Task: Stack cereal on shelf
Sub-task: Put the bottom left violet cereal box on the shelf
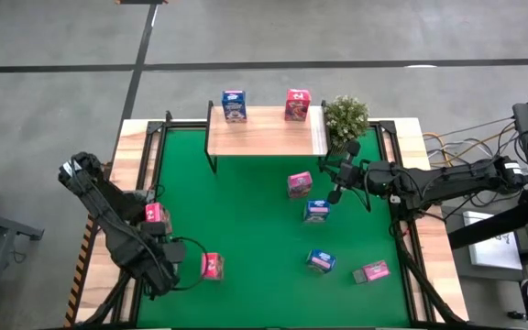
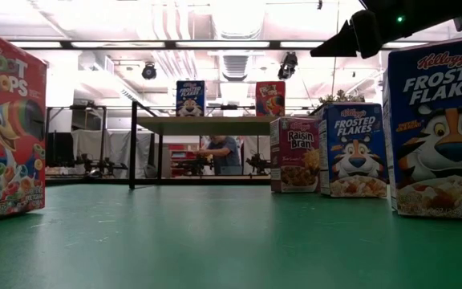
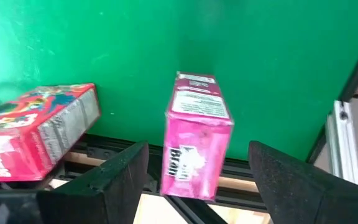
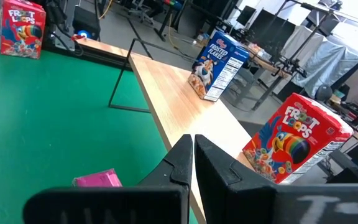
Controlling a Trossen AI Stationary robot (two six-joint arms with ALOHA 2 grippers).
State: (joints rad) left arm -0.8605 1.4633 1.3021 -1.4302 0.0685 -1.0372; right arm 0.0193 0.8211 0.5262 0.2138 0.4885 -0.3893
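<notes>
- Near the front-left corner of the green mat, between my left gripper's spread fingers, stands a small pink cardboard Raisin Bran box, upright on its end. Neither finger touches it, so it is released, not grasped.
- I judge the box light and stiff but thin-walled: a hard squeeze would dent it, and the printed faces look slick.
- I'd take it across the two broad faces, around mid-height, so it neither pivots nor tips when set down.
- Just beside it in the left wrist view lies a red cardboard Froot Loops box, apart from the pink one.
- My right gripper is clenched on nothing, hovering near the right end of the light wooden shelf on thin black legs.
- Already on the shelf are a blue Frosted Flakes box and another red Froot Loops box, well apart.
- Other boxes wait on the mat, among them a pink box and a blue box near the right gripper.
- A small potted plant sits by the shelf's right end, on the green mat.
</notes>
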